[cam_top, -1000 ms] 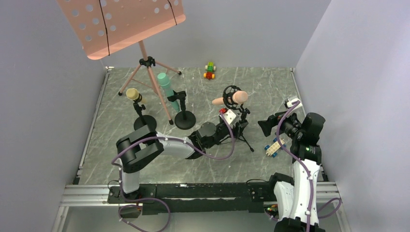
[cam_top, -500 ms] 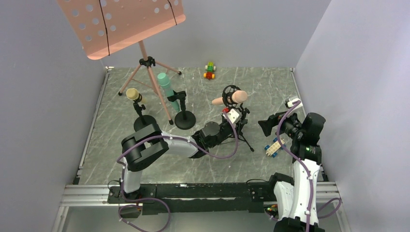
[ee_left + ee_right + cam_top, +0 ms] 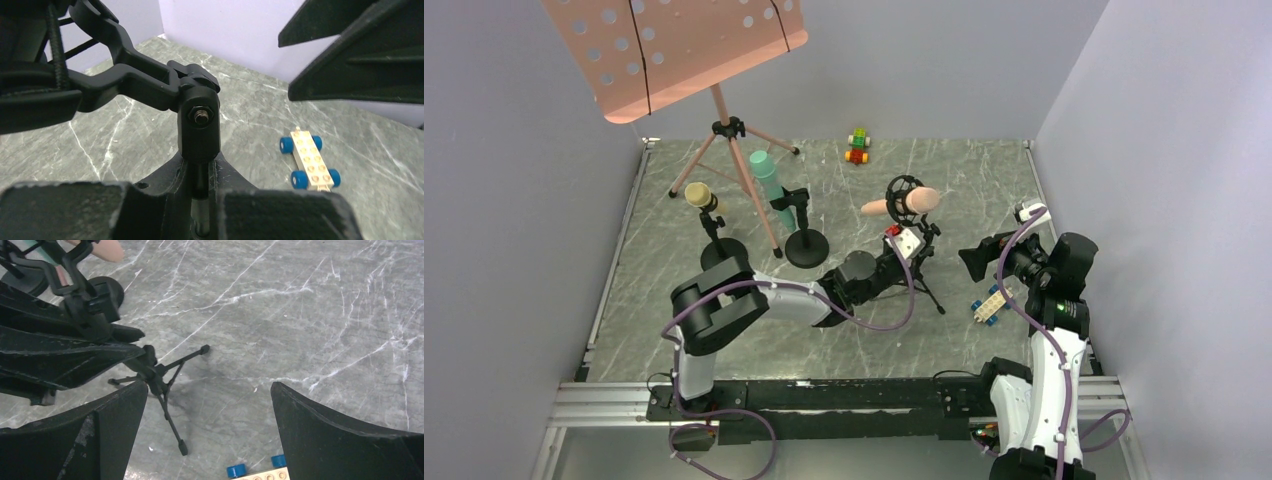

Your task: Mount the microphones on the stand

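Gripping the tripod stand [image 3: 199, 125] with my left claw [image 3: 200, 215]: pads clenched on its thin post, right under the pivot block [image 3: 200, 112]. The pink microphone [image 3: 921, 201] sits just above that claw, lying roughly level through the stand's ring mount [image 3: 901, 190], head out one side, tail out the other. It looks seated to me. Risks: the stand looks light and I hold it high, so any sideways pull or twist from me likely tips it or drags its legs across the marble table [image 3: 984, 180]. A tilt could let the pink mic slide out of the ring, since I see nothing locking it. Squeezing this close to the pivot could also swing the mount arm. My right claw [image 3: 208, 386] hangs spread wide and empty off to the right of the left claw. Dropping it carelessly would hit a tripod leg or the blue-wheeled brick car [image 3: 310, 165] just under it. Well left of my left claw are the teal microphone [image 3: 769, 178] on a round-base stand [image 3: 807, 247] and the yellow microphone [image 3: 699, 194] on a second round-base stand [image 3: 724, 252], both by the music stand [image 3: 674, 50] legs. A wide elbow swing could knock them. Count: three microphones, three mic stands, one music stand, and two brick cars, the green-and-red brick car [image 3: 857, 146] sitting far beyond the left claw.
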`<move>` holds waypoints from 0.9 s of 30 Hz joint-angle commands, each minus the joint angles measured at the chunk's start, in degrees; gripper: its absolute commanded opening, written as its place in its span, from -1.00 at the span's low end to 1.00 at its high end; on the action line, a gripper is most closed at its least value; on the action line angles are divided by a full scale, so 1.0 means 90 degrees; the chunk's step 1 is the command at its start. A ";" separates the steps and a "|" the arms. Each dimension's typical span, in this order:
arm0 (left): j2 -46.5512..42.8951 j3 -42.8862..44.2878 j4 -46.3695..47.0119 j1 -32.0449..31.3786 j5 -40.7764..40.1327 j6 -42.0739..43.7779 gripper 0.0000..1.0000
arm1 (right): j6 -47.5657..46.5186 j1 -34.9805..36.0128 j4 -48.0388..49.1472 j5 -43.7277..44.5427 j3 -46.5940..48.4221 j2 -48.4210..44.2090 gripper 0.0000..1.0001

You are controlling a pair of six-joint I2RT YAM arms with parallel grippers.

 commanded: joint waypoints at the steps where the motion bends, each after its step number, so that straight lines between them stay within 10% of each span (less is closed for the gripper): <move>1: -0.0790 -0.0503 -0.0056 0.0424 0.1003 0.0514 -1.00 | 0.0102 -0.0052 0.0218 -0.0123 0.0060 0.0002 0.99; 11: -0.1304 -0.0895 -0.0474 0.1792 0.3595 0.0284 -1.00 | 0.0083 -0.0058 0.0230 -0.0205 0.0034 0.0058 0.99; 27: -0.0245 0.0286 -0.0301 0.2462 0.3876 -0.0132 -1.00 | 0.0044 -0.0070 0.0238 -0.0318 0.0001 0.0159 0.99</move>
